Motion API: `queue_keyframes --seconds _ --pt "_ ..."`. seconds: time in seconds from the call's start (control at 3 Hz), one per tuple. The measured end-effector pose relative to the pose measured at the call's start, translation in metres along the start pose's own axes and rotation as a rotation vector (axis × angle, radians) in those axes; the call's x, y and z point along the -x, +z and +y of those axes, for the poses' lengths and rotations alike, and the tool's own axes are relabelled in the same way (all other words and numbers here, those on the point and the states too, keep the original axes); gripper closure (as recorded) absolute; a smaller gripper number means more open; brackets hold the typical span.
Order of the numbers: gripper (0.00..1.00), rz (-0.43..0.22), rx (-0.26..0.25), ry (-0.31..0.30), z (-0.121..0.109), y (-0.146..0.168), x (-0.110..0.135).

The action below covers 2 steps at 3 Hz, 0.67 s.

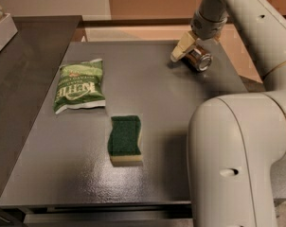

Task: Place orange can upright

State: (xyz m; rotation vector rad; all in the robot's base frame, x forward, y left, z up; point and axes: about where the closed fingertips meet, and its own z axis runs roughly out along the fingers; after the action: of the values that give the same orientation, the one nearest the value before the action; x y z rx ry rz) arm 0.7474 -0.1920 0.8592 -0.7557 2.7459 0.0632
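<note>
The orange can [200,59] lies on its side at the far right of the grey table [157,108], its shiny silver end facing me; the dark body is mostly hidden behind it. My gripper [189,55] comes down from the arm at the top right and is still wide open around the can, low over the table. One cream finger [181,47] shows against the can's left side; the other finger is hidden behind the can.
A green chip bag [80,85] lies flat at the left. A green sponge [125,139] lies near the middle front. My robot's large white body [237,160] fills the front right. A darker counter [20,70] adjoins on the left.
</note>
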Motion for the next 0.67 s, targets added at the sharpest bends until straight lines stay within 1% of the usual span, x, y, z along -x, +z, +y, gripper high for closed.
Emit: queue_keyframes --seconds 0.33,0.67 --pt "0.18 0.02 0.004 -0.004 0.0025 0.0059 -0.0016" --pt "0.42 0.033 0.01 -0.013 0.0054 0.0082 -0.0026"
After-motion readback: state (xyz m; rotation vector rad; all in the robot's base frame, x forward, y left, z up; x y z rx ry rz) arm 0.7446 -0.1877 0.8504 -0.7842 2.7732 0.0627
